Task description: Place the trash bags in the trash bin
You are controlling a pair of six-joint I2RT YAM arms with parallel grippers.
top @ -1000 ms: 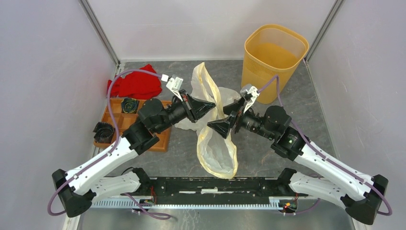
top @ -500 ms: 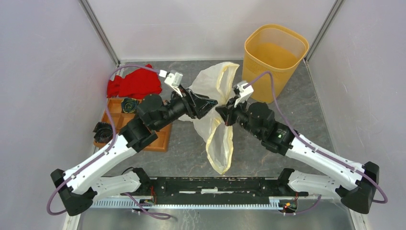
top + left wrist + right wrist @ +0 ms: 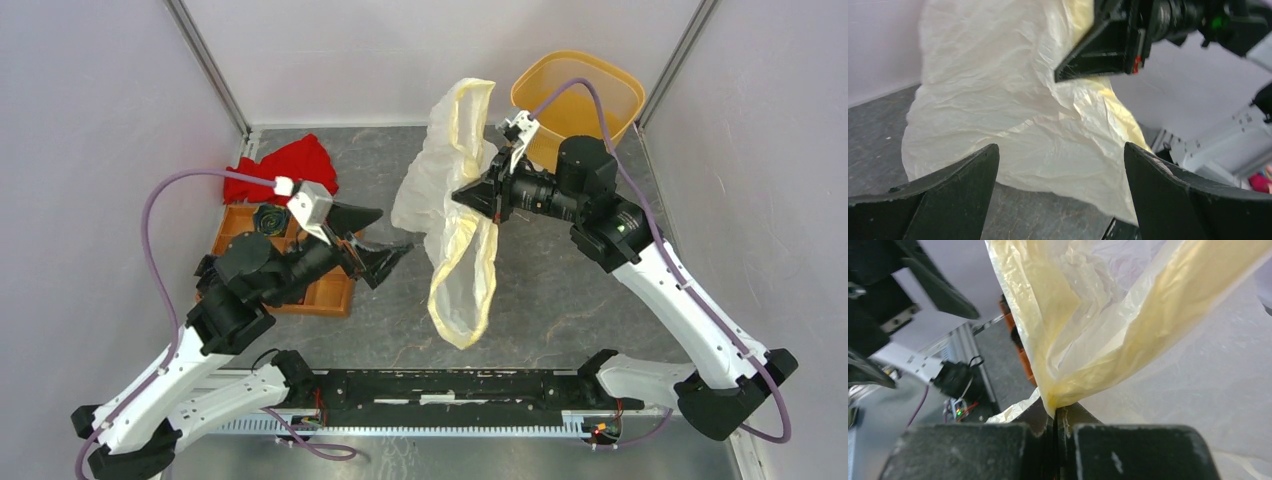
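The cream-white trash bag hangs in the air above the table's middle, pinched by my right gripper, which is shut on it. In the right wrist view the bag rises out of the closed jaws of that gripper. The yellow-orange trash bin stands at the back right, just behind the right arm. My left gripper is open, apart from the bag and to its left. In the left wrist view the bag hangs beyond the spread left gripper, with nothing between the fingers.
A red cloth lies at the back left. An orange compartment tray with dark round parts sits under the left arm. Grey walls close in on both sides and at the back.
My left gripper has opened, let go of the bag and drawn back to the left. The right gripper shut on the bag and lifted it up and back toward the bin.
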